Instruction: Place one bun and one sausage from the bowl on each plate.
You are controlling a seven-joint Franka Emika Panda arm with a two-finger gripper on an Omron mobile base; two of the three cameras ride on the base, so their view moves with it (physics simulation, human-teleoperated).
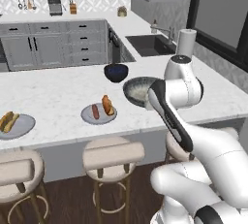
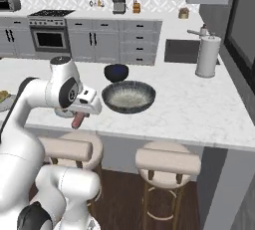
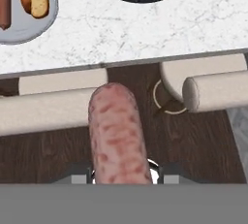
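One white marble counter is spread across the middle of the left base view. One wide shallow grey bowl is seen at centre in the right base view, its speckled inside bare, with one smaller dark blue bowl just behind it. Two flat grey plates are counted: one at centre carrying a bun and a sausage, one at the left edge also loaded. One mottled pink sausage is gripped in the two-finger gripper, held out beyond the counter edge above two round cushioned stools.

Arm folded low, fingers clamping sausage.
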